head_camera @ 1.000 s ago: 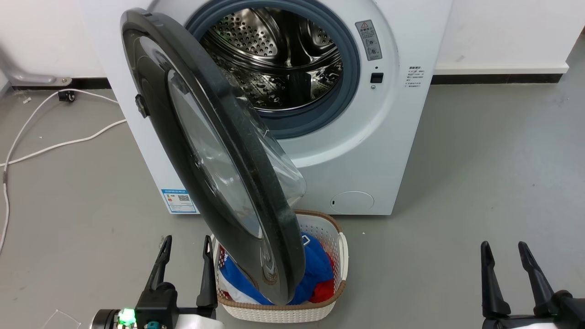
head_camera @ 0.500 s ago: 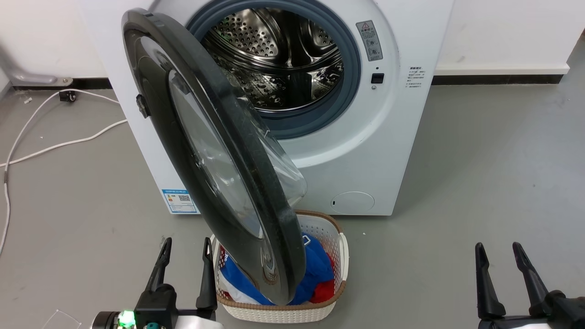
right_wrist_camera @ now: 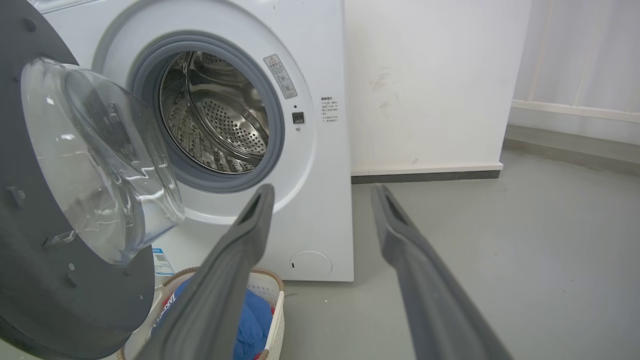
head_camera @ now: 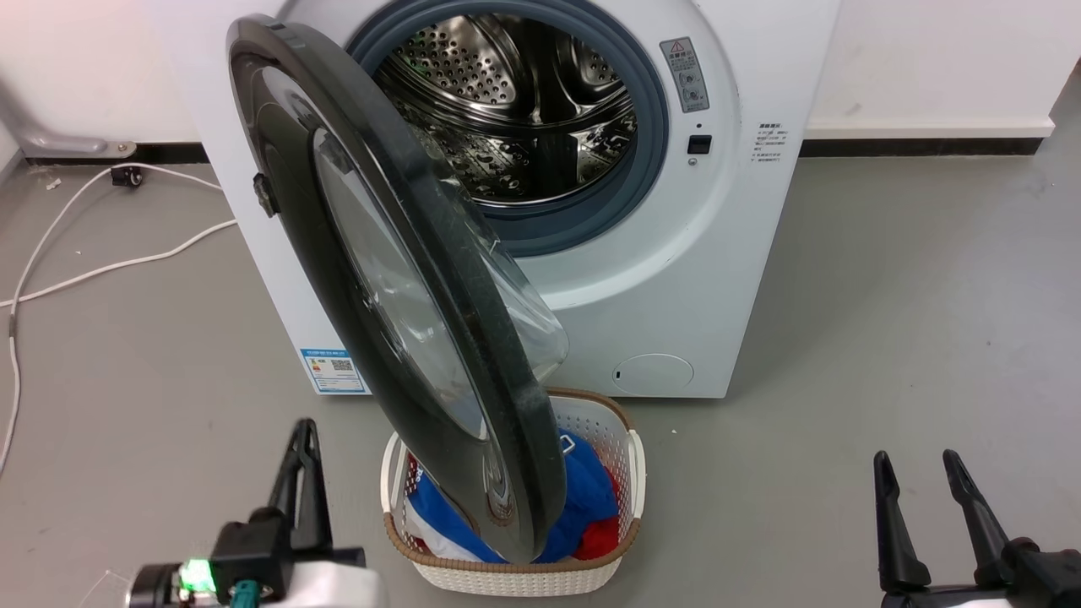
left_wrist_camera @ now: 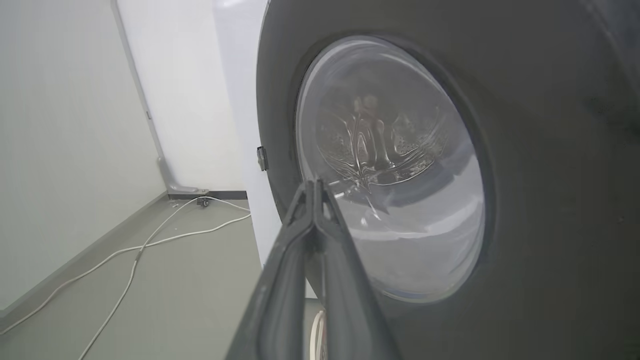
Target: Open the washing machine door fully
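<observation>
The washing machine door (head_camera: pixel 397 279) stood roughly half open. It was hinged on the left of the washing machine (head_camera: pixel 743 253) and stuck out toward me, so the steel drum was already exposed. Its glossy outer face pointed to my left and its glass bowl to my right. In the head view its lower edge overlapped the white laundry basket (head_camera: pixel 629 473), which sat on the floor in front of the machine with blue and red clothes (head_camera: pixel 591 498) in it. I could not tell whether the door touched the basket.

My left pincer (head_camera: pixel 304 447) was clenched on nothing, its two fingers pressed into one blade. It sat low on the outer side of the door, near it but apart from it. From its wrist camera the blade pointed at the window. I judged that the wrong side to work from, since a push there would only close the door, and the arm sat in the path of the swing.

My right pincer (head_camera: pixel 916 460) was released, with its fingers spread, well off to the right and low. It faced the inner side of the door across bare floor. I judged it the better candidate to nudge the rim outward, away from the fragile-looking bowl.

White cables (head_camera: pixel 84 270) lay on the floor far to the left, out of the way.
</observation>
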